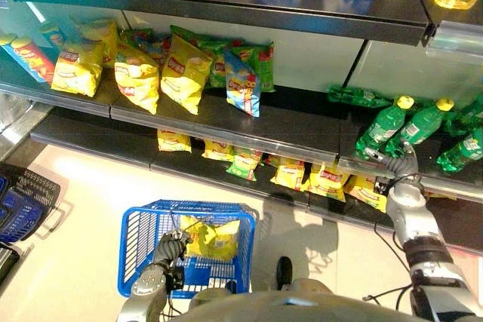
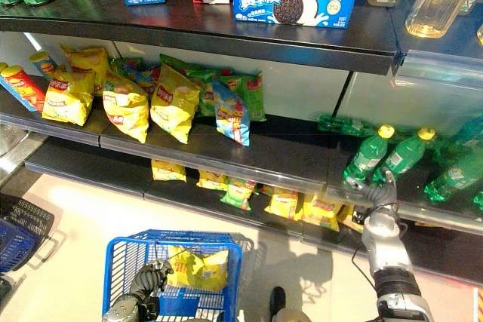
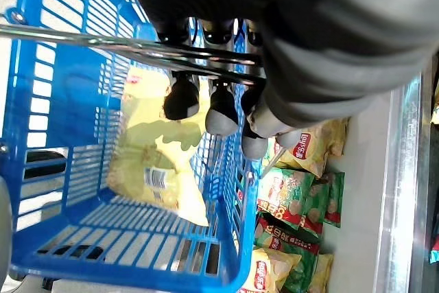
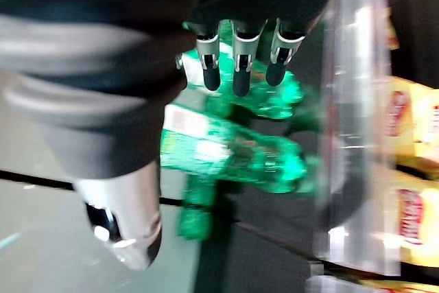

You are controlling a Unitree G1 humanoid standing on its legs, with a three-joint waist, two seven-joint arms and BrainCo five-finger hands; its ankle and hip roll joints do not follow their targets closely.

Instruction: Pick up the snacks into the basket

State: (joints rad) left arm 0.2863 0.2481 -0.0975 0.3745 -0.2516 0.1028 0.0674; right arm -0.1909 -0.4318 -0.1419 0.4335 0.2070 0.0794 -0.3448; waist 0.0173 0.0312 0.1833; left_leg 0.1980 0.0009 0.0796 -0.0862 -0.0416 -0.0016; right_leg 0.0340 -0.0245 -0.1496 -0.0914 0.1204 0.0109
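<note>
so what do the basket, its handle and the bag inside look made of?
Basket: glossy blue moulded plastic, going by its slatted grid walls. Handle: thin bare metal wire, shiny grey, with the left hand curled round it. Yellow bag: likely crinkly plastic film, glossy and creased.

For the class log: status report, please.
Left hand shut on blue basket handle. Right hand open by green bottles. One yellow snack bag in basket.

Bright light from above washes the pale floor (image 1: 83, 209) and glares off the shelf edge (image 4: 346, 135). The green bottles (image 4: 233, 152) look smeared with blur.
</note>
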